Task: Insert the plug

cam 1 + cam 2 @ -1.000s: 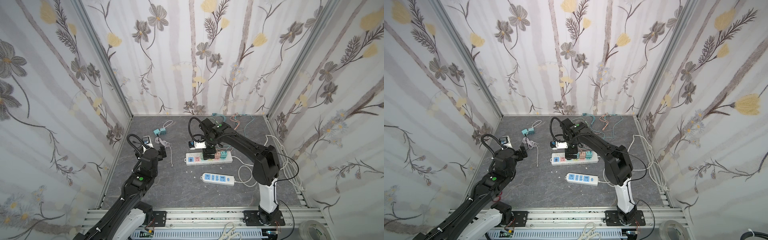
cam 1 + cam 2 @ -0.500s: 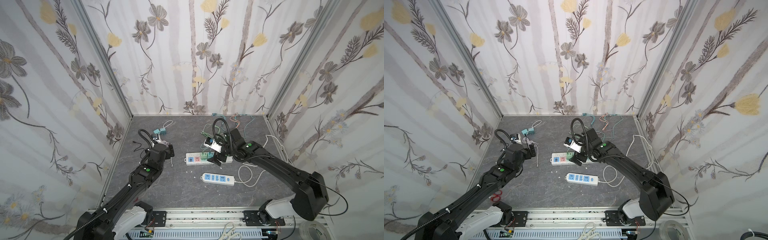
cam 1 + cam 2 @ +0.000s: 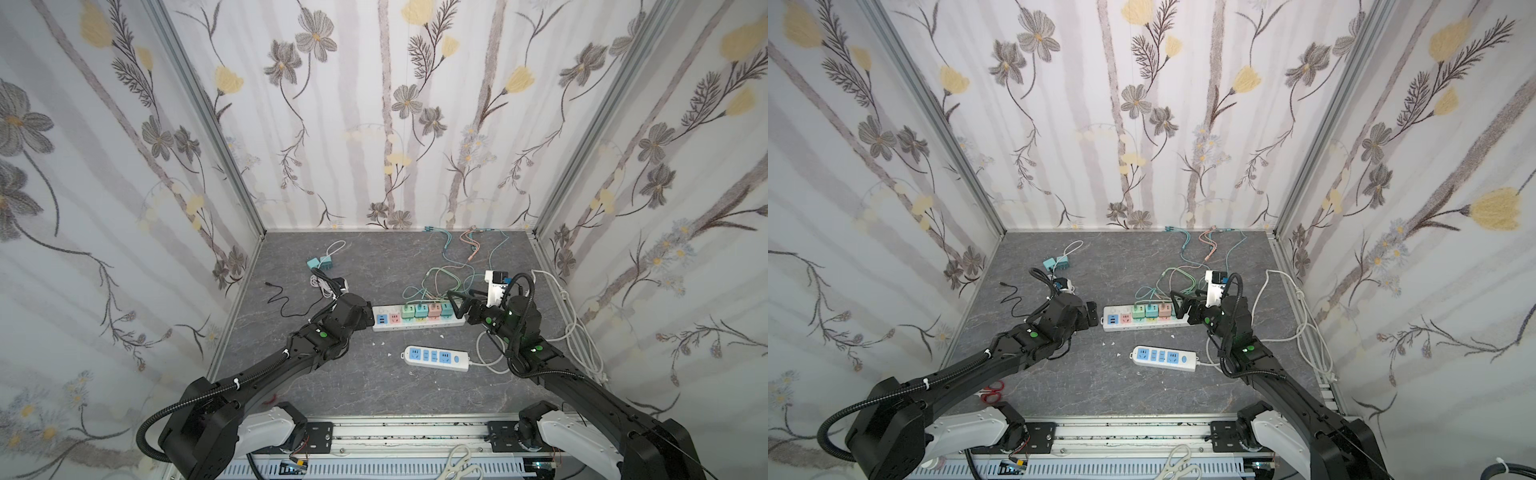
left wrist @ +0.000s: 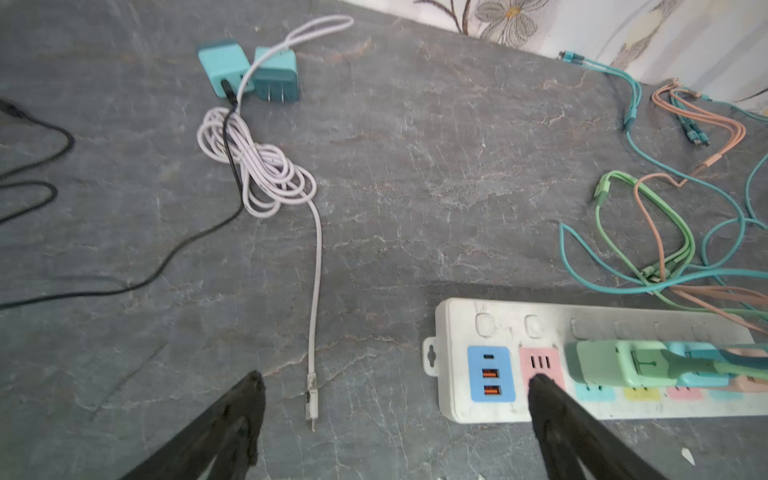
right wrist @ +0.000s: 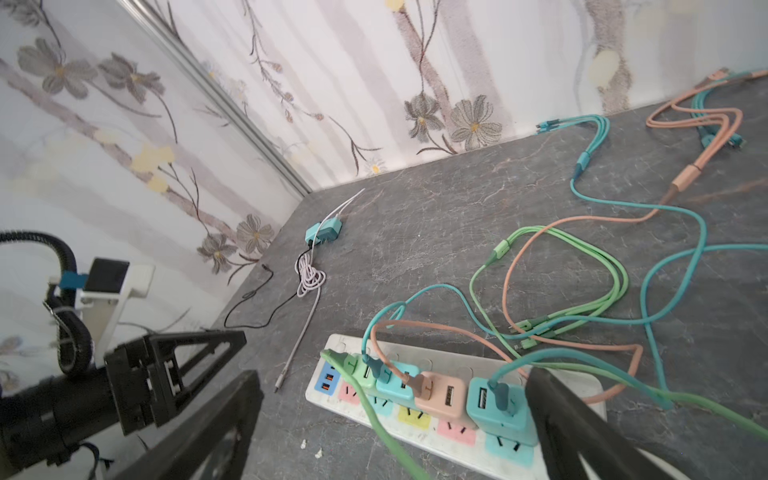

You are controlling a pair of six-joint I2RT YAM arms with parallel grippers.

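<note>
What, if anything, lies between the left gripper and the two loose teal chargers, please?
The coiled white cable, crossed by a black cable, lies flat on the table between the open left gripper and the teal chargers. Nothing taller stands there.

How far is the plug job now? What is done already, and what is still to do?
Done: four coloured adapters sit in the long power strip. In hand: nothing; the left gripper and right gripper are both open and empty, one at each end of the strip. Left: two teal adapters lie loose near the far left corner, and the pink socket by the left gripper is free.
</note>
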